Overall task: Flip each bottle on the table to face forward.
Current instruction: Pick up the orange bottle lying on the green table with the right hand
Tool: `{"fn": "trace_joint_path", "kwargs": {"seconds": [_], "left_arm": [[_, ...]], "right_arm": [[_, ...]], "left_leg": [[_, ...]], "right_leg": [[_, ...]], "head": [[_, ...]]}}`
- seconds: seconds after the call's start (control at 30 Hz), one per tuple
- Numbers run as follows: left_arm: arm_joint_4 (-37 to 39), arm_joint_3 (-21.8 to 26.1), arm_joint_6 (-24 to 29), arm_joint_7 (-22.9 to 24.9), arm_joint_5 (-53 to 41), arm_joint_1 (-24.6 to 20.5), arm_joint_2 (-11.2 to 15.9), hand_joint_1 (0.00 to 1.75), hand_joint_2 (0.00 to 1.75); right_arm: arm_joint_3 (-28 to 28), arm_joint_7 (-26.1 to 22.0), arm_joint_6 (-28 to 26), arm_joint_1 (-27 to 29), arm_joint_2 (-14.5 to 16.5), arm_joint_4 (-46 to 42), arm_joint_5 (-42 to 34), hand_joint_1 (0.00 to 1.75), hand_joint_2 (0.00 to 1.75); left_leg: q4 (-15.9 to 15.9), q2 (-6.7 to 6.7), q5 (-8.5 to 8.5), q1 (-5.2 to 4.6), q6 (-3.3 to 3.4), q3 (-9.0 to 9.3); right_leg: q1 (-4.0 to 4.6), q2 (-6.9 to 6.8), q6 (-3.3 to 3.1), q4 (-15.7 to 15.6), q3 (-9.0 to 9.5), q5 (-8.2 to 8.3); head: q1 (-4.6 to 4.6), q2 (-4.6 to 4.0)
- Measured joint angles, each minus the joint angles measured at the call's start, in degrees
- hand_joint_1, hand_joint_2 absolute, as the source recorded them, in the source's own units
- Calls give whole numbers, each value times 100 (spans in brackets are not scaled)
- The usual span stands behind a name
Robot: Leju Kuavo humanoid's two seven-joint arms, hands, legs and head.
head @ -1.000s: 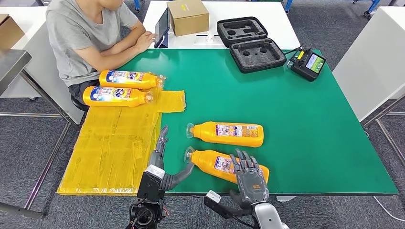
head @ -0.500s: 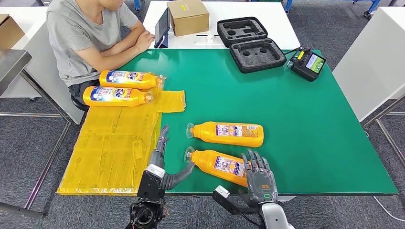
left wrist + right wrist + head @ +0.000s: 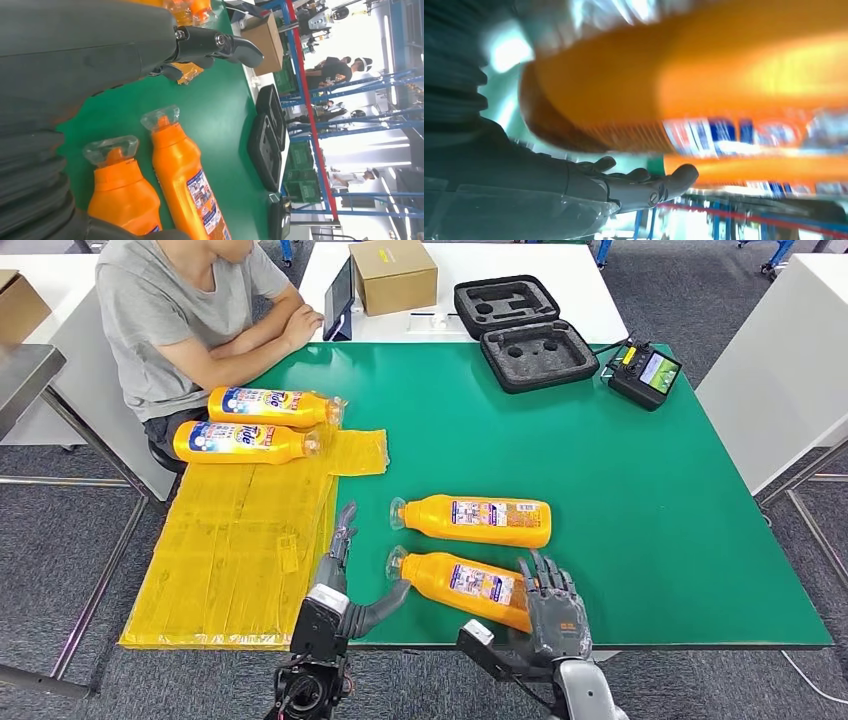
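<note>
the near bottle [image 3: 462, 583] lies on its side at the near edge of the green table [image 3: 640, 500], cap pointing left. the right hand [image 3: 553, 608] sits at its base end with fingers spread; whether it grips the bottle i cannot tell. the left hand [image 3: 345, 580] is open by the cap, thumb just beside it. a second bottle [image 3: 475, 520] lies just beyond. two more bottles [image 3: 262, 423] lie far left near a seated person [image 3: 170, 320].

Right hand [image 3: 553, 608] has slid along the near bottle [image 3: 462, 583] toward its base, farther to the right.
</note>
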Motion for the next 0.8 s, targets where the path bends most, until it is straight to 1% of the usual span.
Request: {"fn": "trace_joint_path", "kwargs": {"seconds": [0.1,0.3,0.63,0.73,0.8], "left_arm": [[35,-5,-29,0,-4,-35,-16,0,175],[90,-23,-49,0,-27,-77,-33,0,175],[155,-56,-67,0,-33,-96,-49,0,175],[183,-56,-99,0,-41,-112,-59,0,175],[204,-56,-125,0,-44,-134,-68,0,175]], "right_arm": [[-149,-205,52,-53,23,152,-246,175,175],[-397,-378,80,-252,53,438,-472,175,175],[-606,-459,93,-489,83,729,-569,174,175],[-699,-612,103,-534,102,832,-705,175,175],[-781,-837,126,-559,119,916,-929,175,175]], "left_leg": [[0,0,0,0,0,1],[0,1,0,0,0,15],[0,1,-1,-1,1,32],[0,2,-3,0,1,39],[0,3,-4,0,1,43]], "right_leg": [[0,0,0,0,2,0],[0,1,0,-1,10,0],[-1,1,0,-3,25,0],[0,4,0,-3,31,0],[0,6,0,-3,34,0]], "head": [[0,0],[0,0],[1,0],[1,0],[1,0]]}}
